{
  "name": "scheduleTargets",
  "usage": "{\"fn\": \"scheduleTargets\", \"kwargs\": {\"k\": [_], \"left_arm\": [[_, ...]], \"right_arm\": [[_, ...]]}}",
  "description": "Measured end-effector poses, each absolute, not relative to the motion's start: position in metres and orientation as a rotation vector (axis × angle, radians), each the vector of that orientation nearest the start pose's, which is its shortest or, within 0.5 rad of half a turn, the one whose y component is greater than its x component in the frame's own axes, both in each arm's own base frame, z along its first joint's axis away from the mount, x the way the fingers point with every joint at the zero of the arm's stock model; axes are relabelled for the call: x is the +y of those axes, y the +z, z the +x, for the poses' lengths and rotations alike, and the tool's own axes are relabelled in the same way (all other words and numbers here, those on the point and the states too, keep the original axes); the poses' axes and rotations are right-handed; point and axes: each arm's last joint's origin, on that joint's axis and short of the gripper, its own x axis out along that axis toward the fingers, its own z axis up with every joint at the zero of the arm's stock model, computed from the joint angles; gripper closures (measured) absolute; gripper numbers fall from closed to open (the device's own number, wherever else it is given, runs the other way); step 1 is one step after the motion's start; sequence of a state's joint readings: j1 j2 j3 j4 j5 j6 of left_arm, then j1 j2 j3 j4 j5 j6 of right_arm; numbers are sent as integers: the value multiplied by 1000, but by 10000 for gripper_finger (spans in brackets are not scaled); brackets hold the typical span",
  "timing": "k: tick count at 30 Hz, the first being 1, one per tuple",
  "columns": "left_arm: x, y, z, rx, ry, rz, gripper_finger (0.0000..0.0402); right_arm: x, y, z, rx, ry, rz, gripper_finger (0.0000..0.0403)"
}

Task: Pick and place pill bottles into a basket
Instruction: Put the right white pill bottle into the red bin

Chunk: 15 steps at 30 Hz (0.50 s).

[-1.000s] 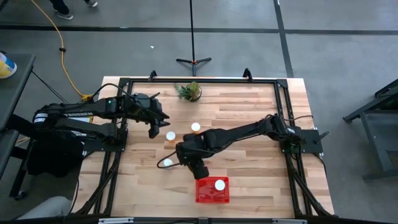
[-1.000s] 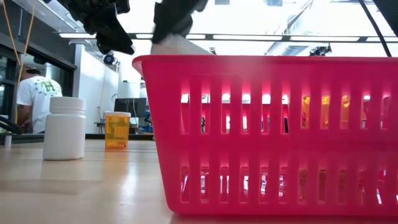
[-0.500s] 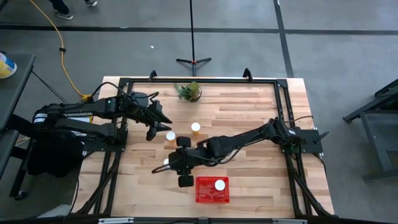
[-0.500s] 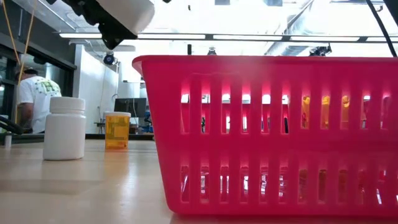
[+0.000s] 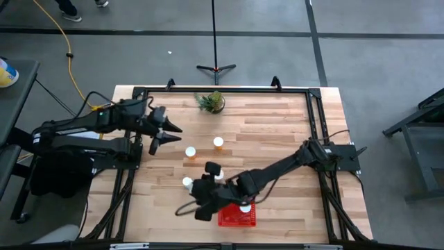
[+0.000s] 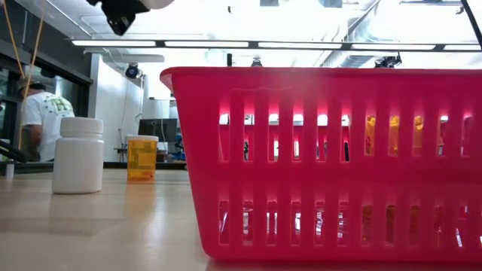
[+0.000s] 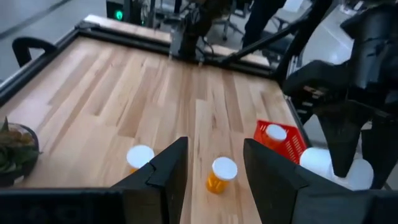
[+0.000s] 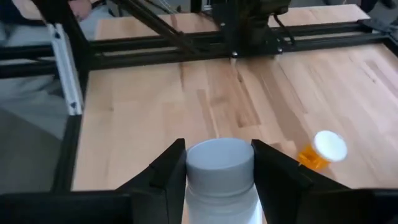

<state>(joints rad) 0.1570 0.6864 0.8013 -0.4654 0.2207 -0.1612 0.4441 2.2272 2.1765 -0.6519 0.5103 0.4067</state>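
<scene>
My right gripper [image 5: 201, 208] hangs high over the table just left of the red basket [image 5: 236, 219], shut on a white pill bottle [image 8: 221, 171]. It shows at the top of the low view [image 6: 124, 9]. The basket [image 6: 324, 150] holds one white-capped bottle [image 5: 244, 206]. Orange bottles with white caps stand at mid-table [image 5: 190, 151] [image 5: 218, 142]. A white bottle [image 5: 187, 182] stands on its base left of the basket, and another white cap [image 5: 213, 167] shows beside the right arm. My left gripper [image 5: 159, 133] is open and empty above the table's left part. My right gripper pinches the white bottle between its two fingers, which lie on opposite sides of the cap and upper body [image 8: 221, 155]. One fingertip [image 8: 177, 155] shows on each side. The bottle is lifted clear of the table, cap end away from the wrist.
A small potted plant [image 5: 210, 102] stands at the far edge. A black frame rail [image 5: 222, 90] runs round the table. An orange bottle [image 8: 320, 149] lies ahead of the right gripper. A person [image 6: 34, 113] stands in the room beyond the table.
My right gripper has risen with the white bottle and moved from the basket's far-left corner toward the table's left and near edges. My left gripper has drawn back toward the left edge, still open.
</scene>
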Motion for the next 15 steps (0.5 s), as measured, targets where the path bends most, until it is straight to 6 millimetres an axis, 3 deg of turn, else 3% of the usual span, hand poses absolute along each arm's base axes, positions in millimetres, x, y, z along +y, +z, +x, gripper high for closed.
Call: {"fn": "scheduleTargets", "kwargs": {"k": [15], "left_arm": [[14, 300, 135, 376, -61, -262, 211]], "right_arm": [[243, 300, 429, 476, -408, 191, 259]]}}
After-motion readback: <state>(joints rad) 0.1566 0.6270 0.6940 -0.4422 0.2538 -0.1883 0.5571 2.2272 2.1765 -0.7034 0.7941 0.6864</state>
